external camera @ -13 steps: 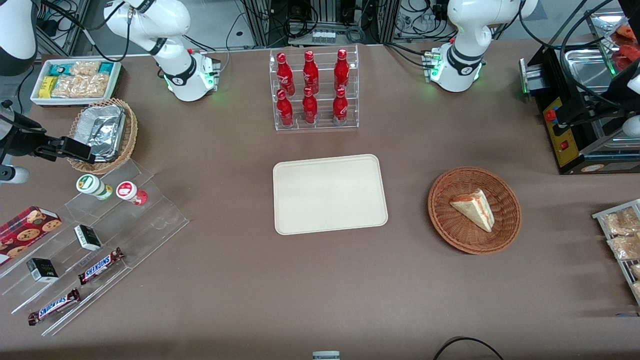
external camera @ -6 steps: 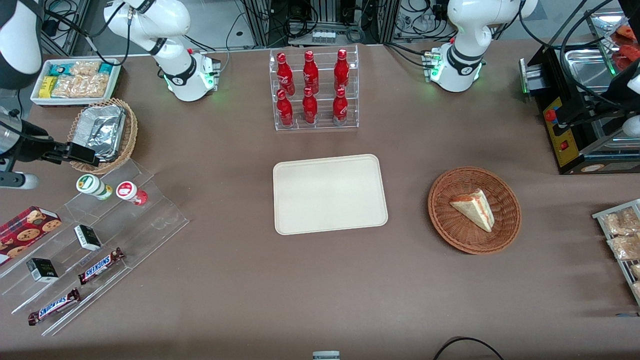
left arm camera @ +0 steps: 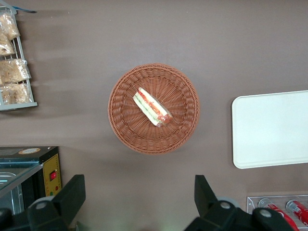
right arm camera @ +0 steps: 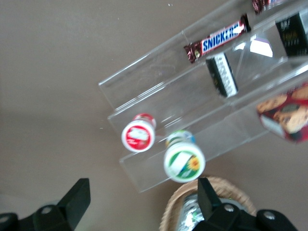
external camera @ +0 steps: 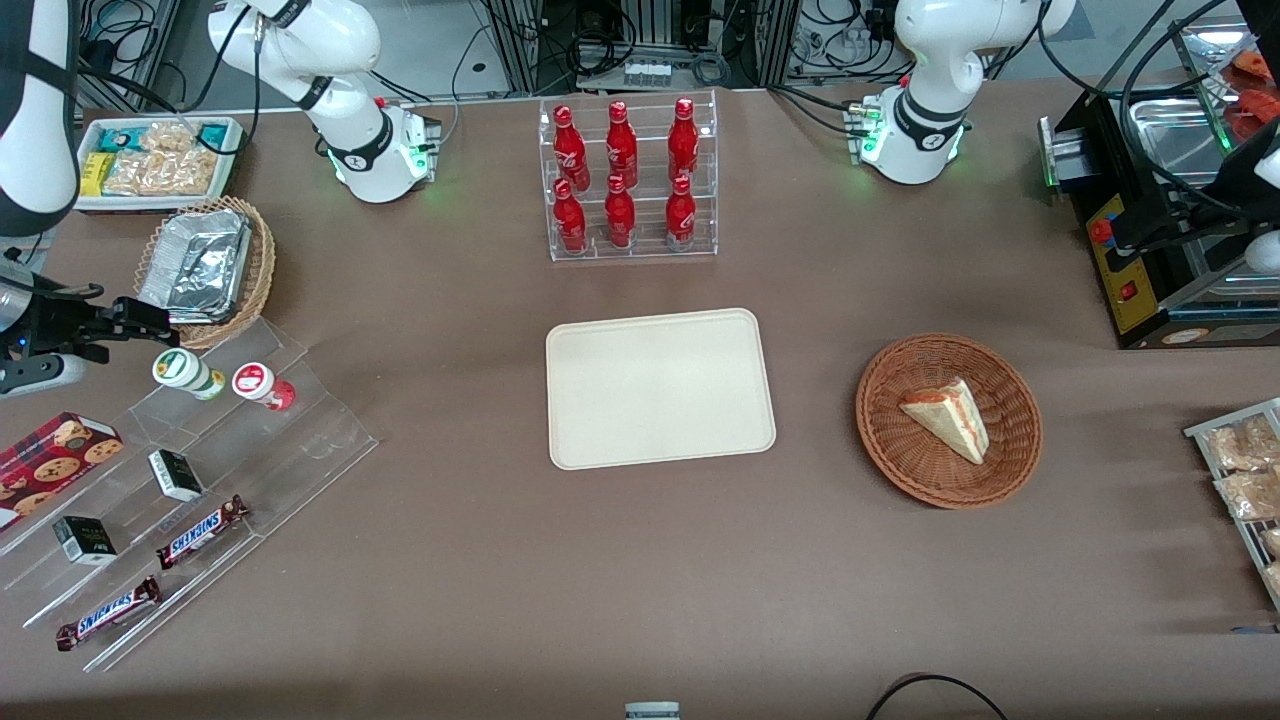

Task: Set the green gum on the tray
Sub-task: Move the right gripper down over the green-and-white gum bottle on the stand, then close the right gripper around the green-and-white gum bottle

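Approach step, nothing grasped yet. Gripper (external camera: 150, 322) high over the table edge at the working arm's end, just beside the gum (external camera: 186, 372) and slightly farther from the front camera than it; fingers (right arm camera: 77, 199) spread wide, nothing between them. In the wrist view, gum (right arm camera: 184, 160) close ahead of the open fingers but off-centre, nearer one finger than the other.

Gum upright on the top step of the clear rack (external camera: 200, 480) near the table corner at the working arm's end, green-and-white lid up, untouched. Red-lidded bottle (external camera: 262, 384) just beside it on the next step down, apart but close. Foil basket (external camera: 205, 270) just beside the gripper, farther from the camera.

Tray (external camera: 660, 388) bare at mid-table, well apart from the gum.

Next, by judgement: centre over the green lid, descend with one finger in the gap between the two bottles, without nudging the red one or the rack wall, close on the body, lift clear of the step, carry toward mid-table, set down inside the rim.
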